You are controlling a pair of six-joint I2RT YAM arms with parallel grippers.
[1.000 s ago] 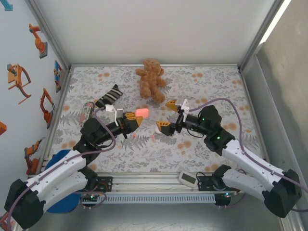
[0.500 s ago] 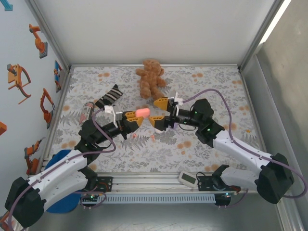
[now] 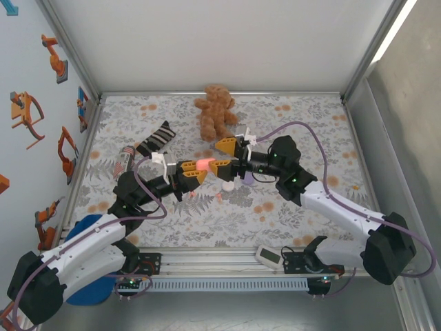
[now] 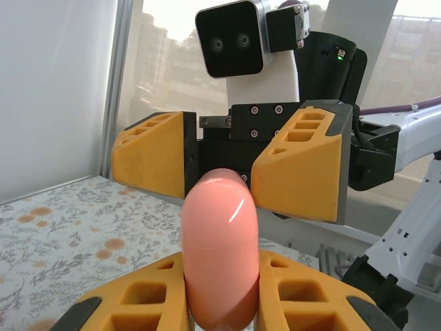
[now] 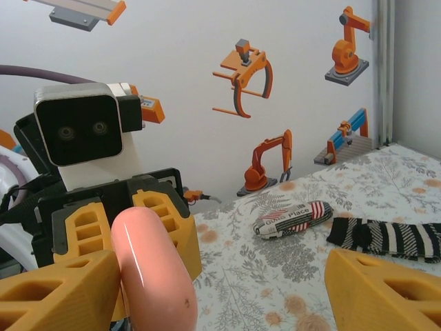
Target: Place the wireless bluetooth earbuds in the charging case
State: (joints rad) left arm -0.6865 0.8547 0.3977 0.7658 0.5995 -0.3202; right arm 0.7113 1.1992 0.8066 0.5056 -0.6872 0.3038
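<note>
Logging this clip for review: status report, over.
Left gripper shut on pink case. Right gripper open, fingers either side of case, not gripping. Nothing in the way.

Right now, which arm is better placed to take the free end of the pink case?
Right. The left gripper is shut on the pink case, so it's busy holding. The right gripper faces it, jaws open either side of the case's free end.
</note>
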